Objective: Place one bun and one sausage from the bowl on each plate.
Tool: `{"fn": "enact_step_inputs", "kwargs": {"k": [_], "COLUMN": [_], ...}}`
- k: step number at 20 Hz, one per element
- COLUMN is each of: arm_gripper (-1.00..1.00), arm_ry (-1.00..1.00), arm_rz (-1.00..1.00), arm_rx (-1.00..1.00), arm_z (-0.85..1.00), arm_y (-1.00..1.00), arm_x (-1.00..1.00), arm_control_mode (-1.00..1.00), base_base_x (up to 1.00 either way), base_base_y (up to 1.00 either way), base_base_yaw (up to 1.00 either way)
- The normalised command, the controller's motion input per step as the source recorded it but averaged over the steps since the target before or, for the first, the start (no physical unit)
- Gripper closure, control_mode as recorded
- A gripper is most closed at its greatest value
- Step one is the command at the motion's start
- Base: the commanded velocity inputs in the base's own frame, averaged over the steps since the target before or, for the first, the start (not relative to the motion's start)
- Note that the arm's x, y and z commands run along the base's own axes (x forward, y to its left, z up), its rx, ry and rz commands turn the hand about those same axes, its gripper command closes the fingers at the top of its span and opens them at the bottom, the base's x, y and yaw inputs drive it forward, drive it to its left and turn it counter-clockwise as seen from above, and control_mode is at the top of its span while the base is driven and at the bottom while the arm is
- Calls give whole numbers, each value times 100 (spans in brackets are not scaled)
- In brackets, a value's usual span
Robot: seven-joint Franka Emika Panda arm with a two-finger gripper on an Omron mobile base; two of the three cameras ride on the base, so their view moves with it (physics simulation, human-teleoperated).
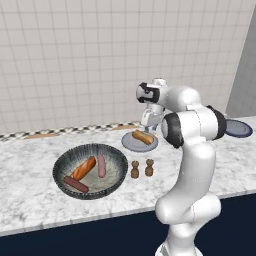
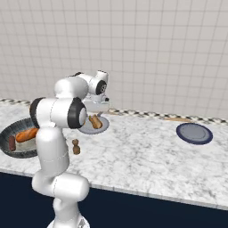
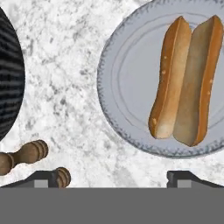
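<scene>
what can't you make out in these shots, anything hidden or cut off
- Dark blue plate: in the left base view the arm's elbow covers its left part.
- Bowl: in the right base view the frame edge and the arm cut off much of it.
- Light grey plate: the hand view's top and right edges crop it.
- Tool: seen from behind, but the hand view shows it open.

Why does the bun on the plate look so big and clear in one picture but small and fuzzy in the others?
Hand view: camera sits close above, so the bun and light grey plate look large, crisp. Both base views: farther back, so the bun looks tiny, soft-edged; lighting is flat, with faint shadows.
</scene>
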Motion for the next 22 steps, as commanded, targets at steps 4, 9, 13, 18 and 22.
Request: {"fn": "enact_step_inputs", "kwargs": {"k": [4,9,13,18,22], "arm_gripper": [-100,-100,-100,-100,-100], "arm_ry": [0,3,1,7,8], "arm_rz": [0,0,0,4,0], "arm_rx": [-5,-15,-21,-14,-15], "arm_z": [70,21,0,0,0], "arm_y": [22,88,100,100,100], "arm_x": [-100,-85,-49,-36,-17], "arm_control_mode": [-100,-100,-100,-100,-100], "base_base_x": [0,0,0,0,0], "base_base_y": [0,0,0,0,0], "base_base_yaw": [0,0,0,0,0]}}
